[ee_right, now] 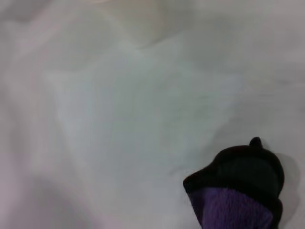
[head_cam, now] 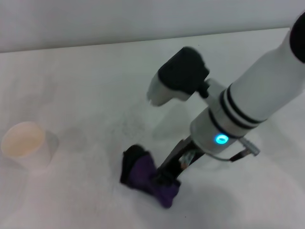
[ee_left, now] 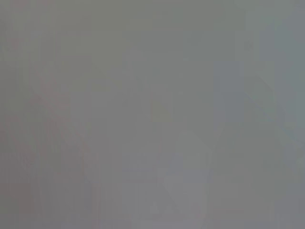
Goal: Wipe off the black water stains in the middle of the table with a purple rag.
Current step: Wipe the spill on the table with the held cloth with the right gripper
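Note:
The purple rag (head_cam: pixel 145 174) with black edging lies bunched on the white table (head_cam: pixel 86 86), near the front centre. My right gripper (head_cam: pixel 167 180) reaches down from the right and is shut on the rag's near end, holding it against the table. The rag also shows in the right wrist view (ee_right: pixel 236 202), with its black edge and small tab (ee_right: pixel 256 141). No dark round stain shows in any view; only faint grey smudges (head_cam: pixel 128 125) lie just behind the rag. My left gripper is out of view, and the left wrist view shows only plain grey.
A white paper cup (head_cam: pixel 25 144) stands upright at the left of the table. The table's far edge (head_cam: pixel 143 40) runs along the back. My right arm (head_cam: pixel 248 105) crosses the right half of the table.

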